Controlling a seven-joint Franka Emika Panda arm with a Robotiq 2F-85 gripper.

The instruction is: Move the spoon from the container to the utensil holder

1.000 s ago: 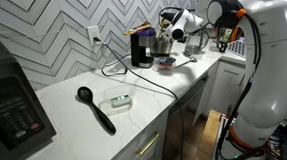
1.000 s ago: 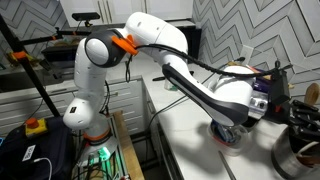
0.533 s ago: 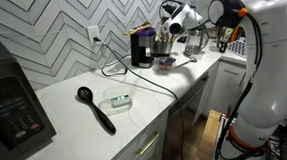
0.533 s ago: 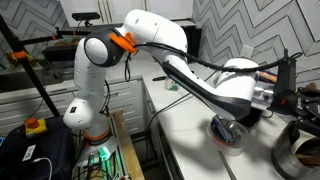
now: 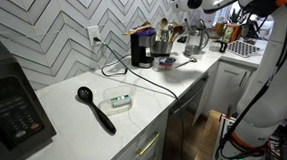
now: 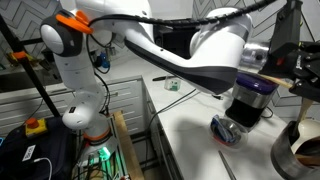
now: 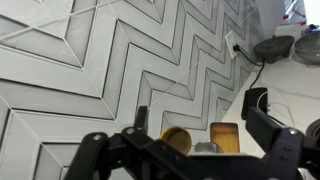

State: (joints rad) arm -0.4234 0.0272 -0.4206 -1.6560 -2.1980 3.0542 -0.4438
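Observation:
My gripper (image 5: 191,0) hangs high above the utensil holder (image 5: 164,40), a small pot with wooden handles sticking up beside the black coffee appliance. In the wrist view the gripper (image 7: 198,108) is open, with the tiled wall between its fingers. Below it show two wooden utensil ends (image 7: 224,138) and a small greyish tip (image 7: 205,148) between them; I cannot tell whether that tip is the spoon. The clear container (image 5: 119,101) sits on the white counter next to the black ladle (image 5: 95,108), far from the gripper. The gripper (image 6: 298,68) holds nothing.
A black coffee appliance (image 5: 142,48), a low bowl (image 5: 165,61) and a kettle (image 5: 194,44) crowd the counter around the holder. A microwave (image 5: 10,103) stands at the other end. A patterned bowl (image 6: 228,131) and a metal pot (image 6: 300,150) sit under the arm.
The gripper has opened and risen from just above the utensil holder to well above it. The container and ladle have not moved.

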